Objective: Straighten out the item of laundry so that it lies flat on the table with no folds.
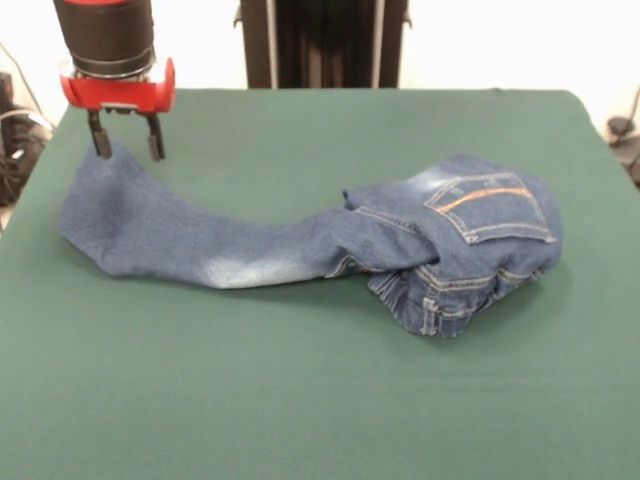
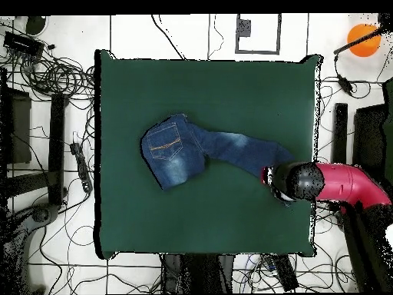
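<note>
The blue denim jeans [image 1: 300, 245] lie on the green table [image 1: 300, 400]. The waist and seat part, with an orange-stitched back pocket [image 1: 490, 207], is bunched and folded over itself at the right. One leg stretches out to the left. My gripper [image 1: 127, 148] hangs over the end of that leg at the table's far left, its fingers [image 1: 155, 148] apart, with the cloth's edge rising up to the left fingertip. In the overhead view the jeans [image 2: 184, 150] lie mid-table and the arm's head covers the gripper [image 2: 278, 184] at the leg's end.
A black stand is at the far side. The red arm [image 2: 345, 184] reaches in from the right edge of the table [image 2: 230, 92] in the overhead view. Cables and gear lie on the floor around the table.
</note>
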You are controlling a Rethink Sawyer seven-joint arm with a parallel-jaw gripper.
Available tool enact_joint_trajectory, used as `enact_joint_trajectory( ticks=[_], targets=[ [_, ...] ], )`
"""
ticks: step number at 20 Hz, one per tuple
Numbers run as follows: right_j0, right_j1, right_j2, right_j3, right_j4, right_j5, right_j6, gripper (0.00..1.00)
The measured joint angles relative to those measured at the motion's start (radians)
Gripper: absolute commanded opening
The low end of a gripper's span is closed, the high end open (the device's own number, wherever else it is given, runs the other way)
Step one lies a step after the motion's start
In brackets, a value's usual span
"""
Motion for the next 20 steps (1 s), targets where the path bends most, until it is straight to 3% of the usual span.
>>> enact_joint_trajectory(
  ticks=[10, 20],
  targets=[
    [0.015, -0.005, -0.017, 0.0, 0.0, -0.001, 0.0, 1.0],
    [0.127, 0.006, -0.04, 0.0, 0.011, -0.081, 0.0, 1.0]
  ],
)
